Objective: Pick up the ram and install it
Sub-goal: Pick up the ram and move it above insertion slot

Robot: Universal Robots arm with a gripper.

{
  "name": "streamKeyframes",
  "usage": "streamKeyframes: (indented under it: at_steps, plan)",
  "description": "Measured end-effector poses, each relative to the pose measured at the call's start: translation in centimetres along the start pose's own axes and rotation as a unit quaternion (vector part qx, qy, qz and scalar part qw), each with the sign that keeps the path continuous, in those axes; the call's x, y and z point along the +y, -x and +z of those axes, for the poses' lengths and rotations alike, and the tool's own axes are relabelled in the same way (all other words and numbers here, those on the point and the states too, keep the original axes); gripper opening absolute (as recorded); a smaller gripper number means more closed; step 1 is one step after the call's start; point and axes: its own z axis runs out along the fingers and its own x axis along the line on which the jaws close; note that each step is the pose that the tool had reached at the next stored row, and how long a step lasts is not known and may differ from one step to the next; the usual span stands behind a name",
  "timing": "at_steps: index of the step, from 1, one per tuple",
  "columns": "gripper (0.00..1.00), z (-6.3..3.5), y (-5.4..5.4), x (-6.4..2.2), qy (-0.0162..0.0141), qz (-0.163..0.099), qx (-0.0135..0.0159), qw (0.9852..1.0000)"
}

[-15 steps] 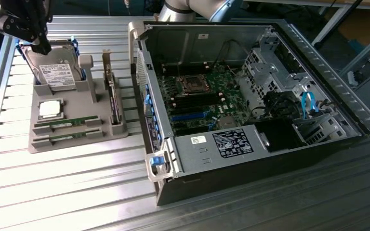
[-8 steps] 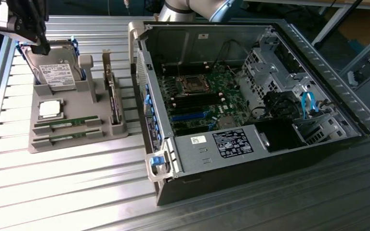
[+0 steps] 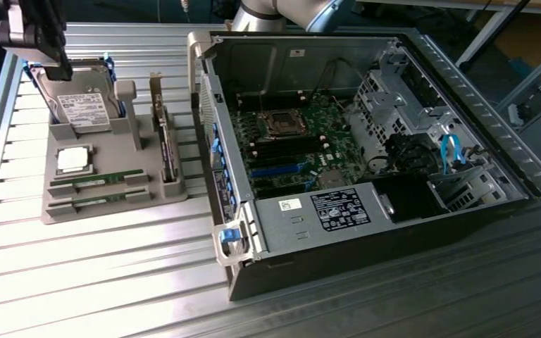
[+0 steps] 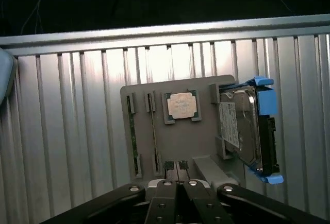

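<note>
Lying on edge in a slot of the grey holder (image 3: pixel 110 151), at eight o'clock in the exterior view: the ram (image 3: pixel 96 177), a second stick (image 3: pixel 92 201) just beside it. Showed only as thin green strips, chips too small to tell. Saw the gripper (image 4: pixel 178 168) apart from both, jaws pressed together on nothing, body cut off at eleven o'clock above the hard drive (image 3: pixel 82 105). Saw the open computer case (image 3: pixel 280 53) at three o'clock, memory slots lost among dark parts. Beneath, ribbed metal table (image 3: pixel 92 274); beyond, dim room.
</note>
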Motion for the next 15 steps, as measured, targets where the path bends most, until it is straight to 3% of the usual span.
streamKeyframes:
  at_steps: [3, 15]
  plan:
    - [0.10, 0.00, 0.00, 0.00, 0.0005, -0.020, 0.0009, 0.9998]
    - [0.10, 0.00, 0.00, 0.00, 0.0005, -0.020, 0.0009, 0.9998]
